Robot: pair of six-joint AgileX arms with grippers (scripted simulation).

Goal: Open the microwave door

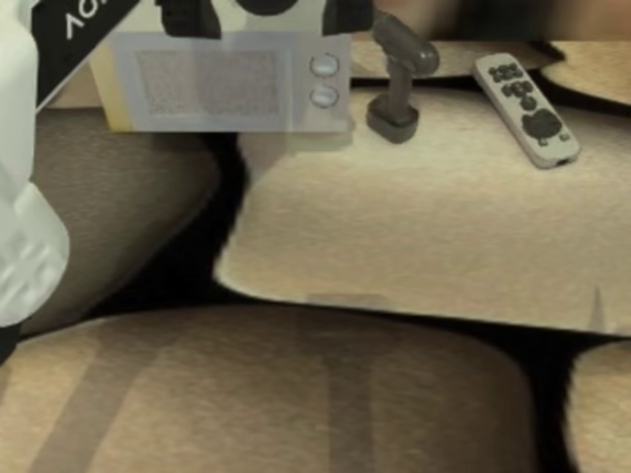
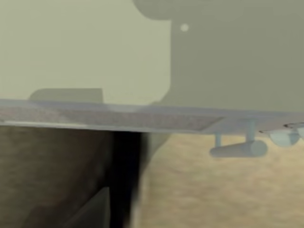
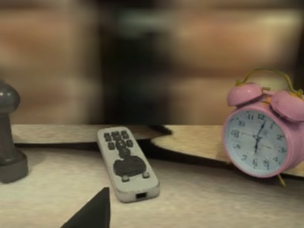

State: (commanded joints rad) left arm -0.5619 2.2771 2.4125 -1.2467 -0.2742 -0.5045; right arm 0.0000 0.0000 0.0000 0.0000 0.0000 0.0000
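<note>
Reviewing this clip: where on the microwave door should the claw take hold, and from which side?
Probably the handle: the left wrist view shows a small bar held off the door on two posts, beside the knobs. That gap leaves room for a finger behind it. Come from the front, the table's open side. The door looks shut, flush with the microwave.

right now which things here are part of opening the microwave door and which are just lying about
Part of the job:
- small white boxy microwave
- its flat white door with the grey mesh window

Just lying about:
- grey remote control
- dark grey cordless drill on its battery base
- pink twin-bell alarm clock
</note>
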